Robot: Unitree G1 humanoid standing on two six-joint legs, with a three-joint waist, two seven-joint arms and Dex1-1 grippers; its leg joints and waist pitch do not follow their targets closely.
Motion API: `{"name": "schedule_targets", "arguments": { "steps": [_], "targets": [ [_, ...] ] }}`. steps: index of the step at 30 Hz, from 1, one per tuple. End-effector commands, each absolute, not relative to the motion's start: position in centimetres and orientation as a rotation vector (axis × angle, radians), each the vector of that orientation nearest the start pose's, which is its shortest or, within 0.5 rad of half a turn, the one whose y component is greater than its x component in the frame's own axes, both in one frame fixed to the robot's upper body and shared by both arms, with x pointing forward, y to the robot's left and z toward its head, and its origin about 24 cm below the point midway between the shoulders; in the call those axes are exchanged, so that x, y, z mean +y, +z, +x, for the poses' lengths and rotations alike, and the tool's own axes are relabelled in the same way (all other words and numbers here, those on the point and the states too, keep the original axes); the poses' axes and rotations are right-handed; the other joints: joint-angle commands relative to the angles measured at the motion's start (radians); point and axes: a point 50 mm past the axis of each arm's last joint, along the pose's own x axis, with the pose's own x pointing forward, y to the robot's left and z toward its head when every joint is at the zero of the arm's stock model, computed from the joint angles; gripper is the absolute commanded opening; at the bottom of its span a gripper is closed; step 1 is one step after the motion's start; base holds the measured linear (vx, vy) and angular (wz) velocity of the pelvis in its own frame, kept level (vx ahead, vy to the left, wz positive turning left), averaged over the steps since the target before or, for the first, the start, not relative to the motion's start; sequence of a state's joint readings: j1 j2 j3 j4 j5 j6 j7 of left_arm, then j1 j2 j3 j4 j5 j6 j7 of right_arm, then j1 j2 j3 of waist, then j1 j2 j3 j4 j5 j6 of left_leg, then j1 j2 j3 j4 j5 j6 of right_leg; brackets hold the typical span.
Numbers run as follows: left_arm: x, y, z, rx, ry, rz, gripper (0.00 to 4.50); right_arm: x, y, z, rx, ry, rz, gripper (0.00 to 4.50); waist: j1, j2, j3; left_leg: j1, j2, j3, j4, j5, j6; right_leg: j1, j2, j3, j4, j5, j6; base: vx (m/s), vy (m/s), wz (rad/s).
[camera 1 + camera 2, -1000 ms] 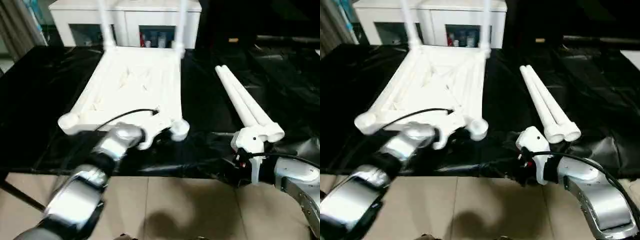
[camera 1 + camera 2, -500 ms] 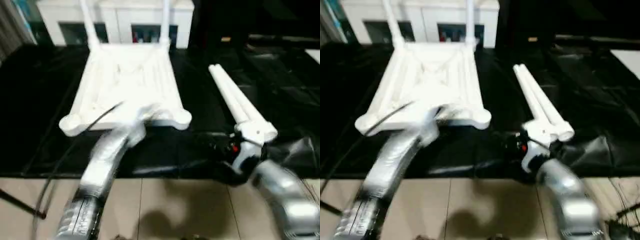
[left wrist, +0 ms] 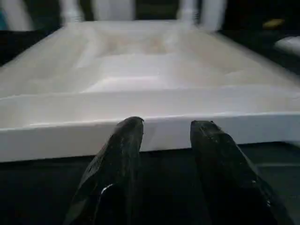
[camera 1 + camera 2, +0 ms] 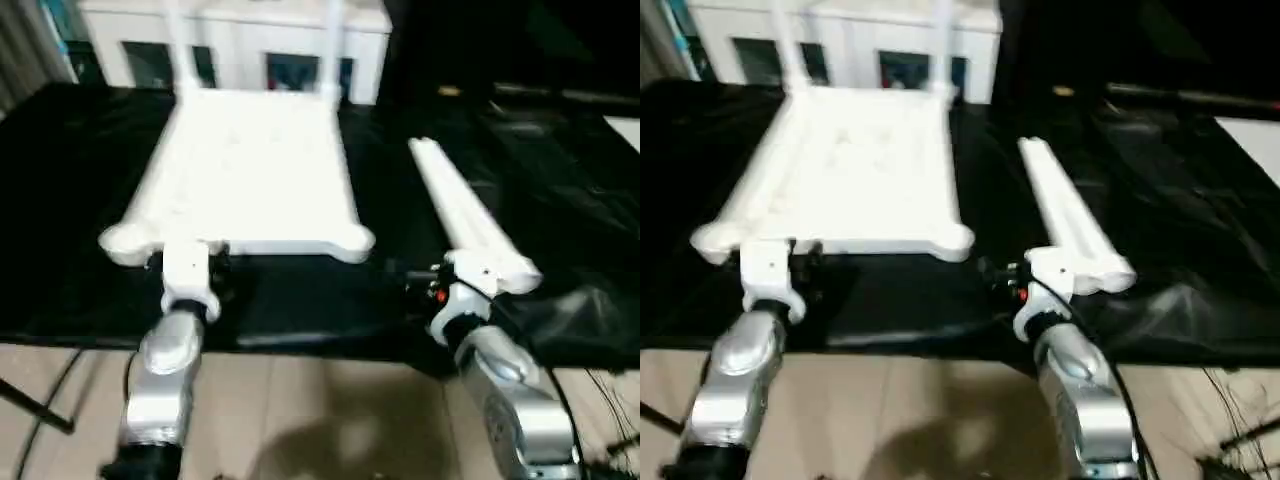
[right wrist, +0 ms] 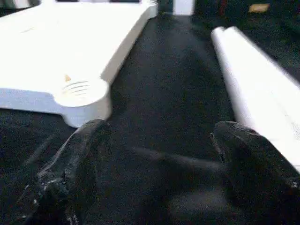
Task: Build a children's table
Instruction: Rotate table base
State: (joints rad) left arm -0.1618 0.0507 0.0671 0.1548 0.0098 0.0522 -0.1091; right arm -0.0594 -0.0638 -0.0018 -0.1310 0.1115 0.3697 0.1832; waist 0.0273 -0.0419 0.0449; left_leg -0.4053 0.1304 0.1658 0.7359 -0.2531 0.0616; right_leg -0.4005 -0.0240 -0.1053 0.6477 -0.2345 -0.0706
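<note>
Tabletop (image 4: 250,170): we see the large white top lying upside down on the black-covered bench (image 4: 70,150), its long side running away from us, with round sockets at the corners.
Near socket (image 5: 80,90): open and threaded inside, close by our right hand.
Fitted legs (image 4: 180,45): two white tubes stand upright in the far corner sockets, in front of a white cabinet (image 4: 235,40).
Loose legs (image 4: 465,215): two tapered white tubes lie side by side on the bench, to the right of the top and apart from it, touching each other along their length.
Left hand (image 3: 161,129): our fingers (image 3: 124,145) stand partly spread, gripping nothing, their tips just before the top's near edge wall.
Right hand (image 5: 159,136): our fingers (image 5: 84,145) are spread wide and empty, over bare black cover between the near socket and the loose legs.
</note>
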Motion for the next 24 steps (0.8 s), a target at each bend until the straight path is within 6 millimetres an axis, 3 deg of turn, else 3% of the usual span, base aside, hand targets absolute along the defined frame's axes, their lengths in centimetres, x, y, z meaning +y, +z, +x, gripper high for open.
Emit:
{"name": "schedule_targets", "arguments": {
  "steps": [1, 2, 3, 4, 5, 6, 7, 8, 9, 10, 11, 12, 13, 14, 15, 16, 17, 18, 19, 20, 21, 22, 23, 24],
  "targets": [
    [16.6, 4.7, 28.3, 0.04, -0.077, 0.056, 2.03, -14.0, 5.2, 26.3, 0.17, 0.237, 0.059, 3.86, 0.021, 0.001, -0.049, -0.034, 0.029, -0.039, -0.088, -0.011, 0.039, 0.1, -0.175, 0.104, -0.154, -0.17, 0.036, -0.051, -0.141, -0.01],
    [16.4, 4.8, 28.1, 0.029, -0.105, 0.038, 2.03, -13.9, 5.1, 26.3, 0.173, 0.248, 0.061, 3.86, 0.03, 0.036, -0.064, -0.002, 0.089, -0.069, -0.139, 0.025, 0.09, 0.085, -0.158, 0.074, -0.157, -0.126, 0.129, -0.06, -0.113, -0.04],
    [16.2, 4.9, 27.8, 0.012, -0.122, 0.039, 2.03, -13.7, 4.9, 26.3, 0.171, 0.267, 0.057, 3.86, 0.012, 0.042, -0.065, 0.03, 0.202, -0.132, -0.185, 0.014, 0.161, 0.067, -0.143, 0.051, -0.111, -0.085, 0.147, -0.022, -0.104, -0.04],
    [16.2, 5.0, 27.7, 0.001, -0.129, 0.036, 2.03, -13.6, 4.9, 26.4, 0.17, 0.273, 0.055, 3.86, 0.012, 0.045, -0.069, 0.057, 0.242, -0.147, -0.192, 0.005, 0.188, 0.051, -0.151, 0.055, -0.081, -0.066, 0.132, -0.022, -0.104, -0.04],
    [16.3, 5.0, 27.5, -0.002, -0.127, 0.022, 2.03, -13.3, 4.8, 26.4, 0.168, 0.29, 0.064, 3.86, 0.006, 0.04, -0.058, 0.07, 0.256, -0.145, -0.205, -0.049, 0.195, 0.033, -0.158, 0.068, -0.053, -0.075, 0.105, -0.006, -0.082, 0.05],
    [16.5, 5.3, 27.2, -0.012, -0.113, 0.027, 2.03, -12.7, 4.8, 26.5, 0.169, 0.316, 0.064, 3.86, -0.001, 0.0, -0.022, 0.073, 0.16, -0.076, -0.212, -0.404, 0.013, 0.046, -0.177, 0.095, -0.101, -0.318, 0.012, -0.03, -0.079, 0.08],
    [16.6, 5.3, 27.1, -0.011, -0.112, 0.027, 2.03, -12.6, 4.8, 26.5, 0.172, 0.318, 0.067, 3.86, 0.009, -0.002, -0.006, 0.085, 0.104, -0.048, -0.167, -0.46, -0.052, 0.039, -0.19, 0.091, -0.155, -0.621, 0.03, -0.03, -0.079, 0.08],
    [16.7, 5.3, 27.0, -0.01, -0.11, 0.027, 2.03, -12.5, 4.7, 26.5, 0.178, 0.321, 0.072, 3.86, 0.015, -0.017, 0.014, 0.167, 0.039, -0.005, -0.016, -0.281, -0.072, -0.023, -0.218, 0.07, -0.293, -1.141, 0.121, -0.089, -0.099, 0.01],
    [16.9, 5.2, 26.6, 0.002, -0.11, 0.02, 2.03, -12.1, 4.6, 26.6, 0.188, 0.334, 0.088, 3.86, 0.013, -0.035, 0.008, 0.129, 0.024, -0.001, -0.031, -0.237, -0.045, 0.057, -0.196, 0.051, -0.289, -1.188, 0.166, -0.006, -0.062, -0.14],
    [16.9, 5.2, 26.6, 0.003, -0.11, 0.02, 2.03, -12.0, 4.6, 26.6, 0.189, 0.336, 0.09, 3.86, 0.01, -0.005, 0.02, 0.173, 0.066, -0.01, -0.094, -0.353, -0.05, 0.073, -0.165, -0.039, -0.292, -1.043, 0.199, -0.006, -0.062, -0.14],
    [17.2, 5.2, 26.4, 0.01, -0.105, 0.031, 2.03, -11.8, 4.6, 26.6, 0.189, 0.346, 0.085, 3.86, 0.01, -0.005, 0.02, 0.173, 0.066, -0.01, -0.094, -0.353, -0.05, 0.073, -0.165, -0.039, -0.292, -1.043, 0.199, 0.0, 0.0, 0.0],
    [17.7, 5.3, 26.1, 0.016, -0.099, 0.049, 2.03, -11.2, 4.7, 26.7, 0.183, 0.371, 0.077, 3.86, -0.02, 0.045, -0.011, 0.202, 0.254, -0.135, -0.303, -0.722, -0.074, 0.085, -0.091, -0.047, 0.018, -0.336, 0.095, 0.0, 0.0, 0.0],
    [17.8, 5.4, 26.0, 0.016, -0.099, 0.048, 2.03, -11.0, 4.9, 26.8, 0.176, 0.385, 0.073, 3.86, -0.05, 0.033, -0.019, 0.215, 0.233, -0.145, -0.309, -0.701, -0.069, 0.039, -0.074, -0.039, 0.027, -0.171, 0.069, 0.0, 0.0, 0.0],
    [17.8, 5.4, 26.0, 0.018, -0.099, 0.048, 2.03, -10.9, 4.9, 26.8, 0.172, 0.391, 0.069, 3.86, -0.061, 0.034, 0.0, 0.219, 0.193, -0.112, -0.311, -0.726, -0.051, 0.004, -0.073, -0.022, 0.047, -0.069, 0.005, 0.084, 0.02, -0.13],
    [17.7, 5.5, 26.0, 0.019, -0.105, 0.05, 2.03, -10.8, 5.2, 27.0, 0.156, 0.406, 0.06, 3.86, -0.067, 0.027, -0.003, 0.216, 0.151, -0.093, -0.3, -0.681, -0.043, 0.025, -0.09, 0.003, 0.01, -0.086, -0.029, 0.058, -0.02, -0.07],
    [17.6, 5.5, 26.1, 0.017, -0.109, 0.052, 2.03, -10.8, 5.4, 27.2, 0.145, 0.411, 0.053, 3.86, -0.07, 0.005, -0.014, 0.207, 0.114, -0.073, -0.272, -0.622, -0.032, 0.048, -0.102, 0.022, -0.031, -0.124, -0.037, 0.058, -0.02, -0.07],
    [17.5, 5.6, 26.1, 0.016, -0.112, 0.052, 2.03, -10.8, 5.5, 27.3, 0.138, 0.413, 0.049, 3.86, -0.06, -0.019, -0.03, 0.168, 0.068, -0.05, -0.238, -0.531, -0.018, 0.099, -0.118, 0.055, -0.065, -0.184, -0.026, 0.048, -0.062, -0.27],
    [17.2, 5.8, 26.3, 0.011, -0.122, 0.058, 2.03, -10.8, 5.9, 27.6, 0.125, 0.418, 0.06, 3.86, 0.033, -0.034, -0.054, 0.046, 0.011, -0.049, -0.023, -0.156, 0.003, 0.23, -0.292, 0.218, -0.184, -0.45, -0.124, 0.082, -0.035, 0.05],
    [16.9, 5.9, 26.5, 0.005, -0.133, 0.055, 2.03, -10.8, 6.2, 27.9, 0.111, 0.423, 0.074, 3.86, 0.031, -0.044, -0.057, 0.013, 0.023, -0.063, 0.005, -0.095, 0.0, 0.237, -0.283, 0.236, -0.176, -0.392, -0.196, 0.082, -0.035, 0.05],
    [16.8, 6.0, 26.6, 0.002, -0.134, 0.058, 2.03, -10.8, 6.3, 28.3, 0.1, 0.421, 0.073, 3.86, 0.045, -0.035, -0.04, -0.021, 0.042, -0.079, 0.003, 0.006, -0.015, 0.236, -0.26, 0.205, -0.167, -0.252, -0.293, 0.141, 0.014, 0.31],
    [16.6, 6.2, 26.8, -0.007, -0.139, 0.065, 2.03, -10.8, 6.3, 28.6, 0.097, 0.417, 0.06, 3.86, 0.04, -0.037, -0.037, -0.029, 0.059, -0.072, -0.044, 0.104, -0.019, 0.217, -0.211, 0.142, -0.153, -0.151, -0.325, 0.134, -0.007, 0.11],
    [16.5, 6.3, 26.9, -0.012, -0.142, 0.069, 2.03, -10.9, 6.3, 28.7, 0.097, 0.413, 0.048, 3.86, 0.039, -0.017, -0.042, -0.017, 0.063, -0.064, -0.101, 0.17, -0.006, 0.207, -0.155, 0.09, -0.138, -0.152, -0.294, 0.134, -0.007, 0.11],
    [16.5, 6.4, 27.0, -0.015, -0.14, 0.078, 2.03, -11.0, 6.3, 28.9, 0.099, 0.407, 0.048, 3.86, 0.035, -0.004, -0.047, 0.011, 0.063, -0.05, -0.153, 0.218, 0.009, 0.198, -0.101, 0.047, -0.132, -0.164, -0.239, 0.146, 0.012, 0.07],
    [16.7, 6.6, 27.1, -0.022, -0.14, 0.083, 2.03, -10.9, 6.3, 29.1, 0.098, 0.402, 0.061, 3.86, -0.017, 0.045, -0.053, 0.164, 0.153, -0.165, -0.214, 0.123, 0.163, 0.051, -0.006, -0.008, 0.033, -0.176, -0.052, 0.186, -0.003, 0.06]
  ]
}}
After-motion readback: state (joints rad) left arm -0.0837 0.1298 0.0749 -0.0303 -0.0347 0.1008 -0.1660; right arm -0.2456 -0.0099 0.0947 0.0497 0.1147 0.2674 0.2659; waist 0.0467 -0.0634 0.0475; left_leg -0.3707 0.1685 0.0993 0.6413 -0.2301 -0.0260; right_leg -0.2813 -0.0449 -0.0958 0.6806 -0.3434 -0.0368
